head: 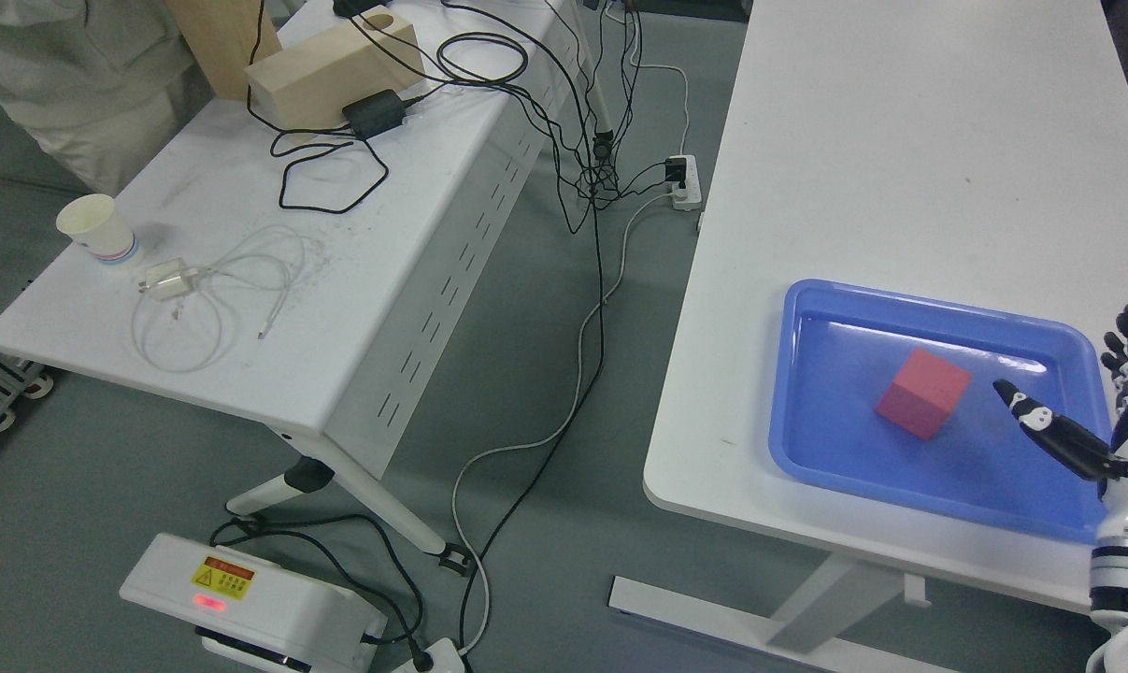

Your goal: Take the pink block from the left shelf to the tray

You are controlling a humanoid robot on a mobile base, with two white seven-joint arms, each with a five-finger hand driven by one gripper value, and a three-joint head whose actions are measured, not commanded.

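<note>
On the right, a white table (900, 187) carries a blue tray (806, 449) at its near edge. The pink block (922, 393) sits in the tray's middle, touching nothing else. The robot's right hand (1101, 411) hovers at the tray's right rim, fingers spread, holding nothing.

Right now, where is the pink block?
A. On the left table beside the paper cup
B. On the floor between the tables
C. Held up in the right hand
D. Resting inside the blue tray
D. The pink block sits on the floor of the blue tray on the right table, with the right hand open beside it and not touching it.
</note>
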